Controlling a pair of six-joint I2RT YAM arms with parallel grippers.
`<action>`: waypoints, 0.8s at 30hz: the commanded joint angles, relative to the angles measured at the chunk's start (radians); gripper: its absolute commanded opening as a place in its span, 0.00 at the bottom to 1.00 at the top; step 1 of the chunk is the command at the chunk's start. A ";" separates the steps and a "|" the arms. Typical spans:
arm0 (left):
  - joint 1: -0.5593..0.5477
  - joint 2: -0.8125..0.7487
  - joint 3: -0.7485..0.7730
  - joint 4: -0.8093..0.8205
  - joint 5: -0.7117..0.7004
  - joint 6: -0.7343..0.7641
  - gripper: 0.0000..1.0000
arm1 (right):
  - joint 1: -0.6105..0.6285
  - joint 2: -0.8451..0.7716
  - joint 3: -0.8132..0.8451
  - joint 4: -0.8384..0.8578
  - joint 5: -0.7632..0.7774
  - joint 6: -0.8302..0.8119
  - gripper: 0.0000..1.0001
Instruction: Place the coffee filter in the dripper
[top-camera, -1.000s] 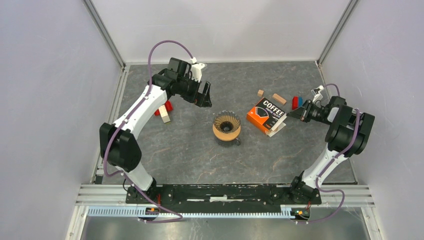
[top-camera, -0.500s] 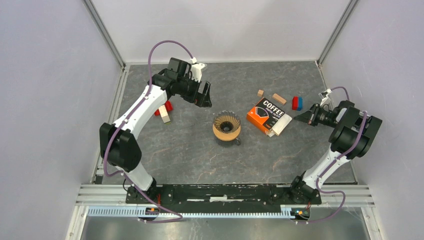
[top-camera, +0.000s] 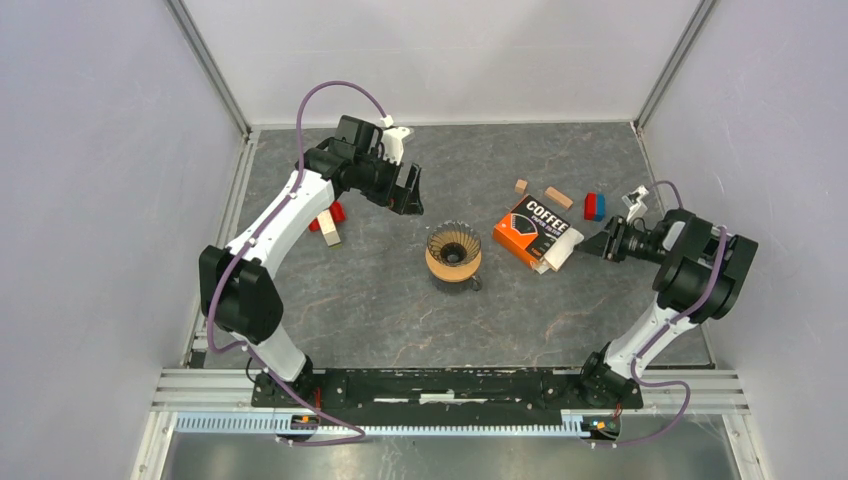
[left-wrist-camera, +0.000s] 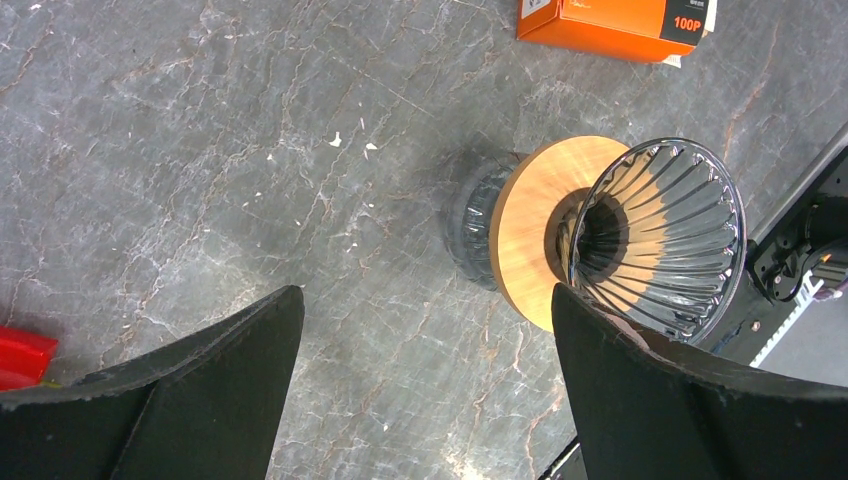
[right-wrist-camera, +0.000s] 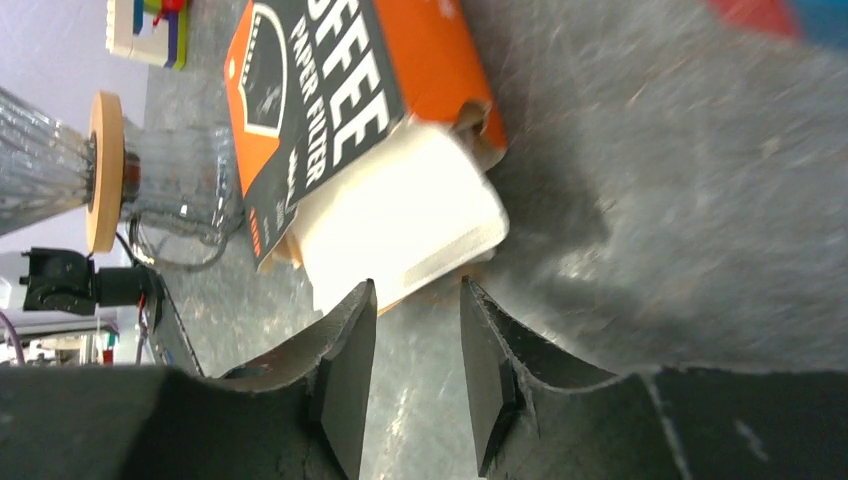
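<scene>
Right end effector (right-wrist-camera: 416, 286): fingers partly open with a narrow gap between them, and nothing held. The tips lie just short of the near edge of the coffee filter stack, and grey worktop shows through the gap. The arm is low and reaches in from the right side.

Coffee filter (right-wrist-camera: 400, 225): white paper, a stack sticking out of the open end of the orange box (right-wrist-camera: 330, 90) printed "COFFEE". The box lies flat on the worktop (top-camera: 380, 290), right of centre. The stack's free end points toward the right end effector.

Left end effector (left-wrist-camera: 425, 292): fingers spread wide, empty, held above the worktop just left of centre and angled toward the middle.

Dripper (left-wrist-camera: 665, 235): dark ribbed see-through cone, empty, seated in a round tan disc (left-wrist-camera: 525, 230) over a clear glass base. It stands at the centre of the worktop, between the two arms and close beside the box.

Other items: a red block (top-camera: 338, 212) and a pale wooden block (top-camera: 330, 232) lie under the left arm. Two small wooden blocks (top-camera: 558, 197) lie beyond the box. A red-and-blue block (top-camera: 594, 206) lies near the right arm's wrist.
</scene>
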 joint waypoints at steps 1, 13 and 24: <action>-0.001 -0.012 0.033 -0.004 0.021 0.013 1.00 | -0.002 -0.090 -0.074 -0.123 -0.022 -0.146 0.43; -0.003 -0.001 0.041 -0.005 0.022 0.007 1.00 | 0.031 -0.048 -0.097 -0.399 -0.100 -0.415 0.41; -0.001 0.010 0.047 -0.004 0.022 0.005 1.00 | 0.063 -0.044 -0.110 -0.222 -0.086 -0.235 0.40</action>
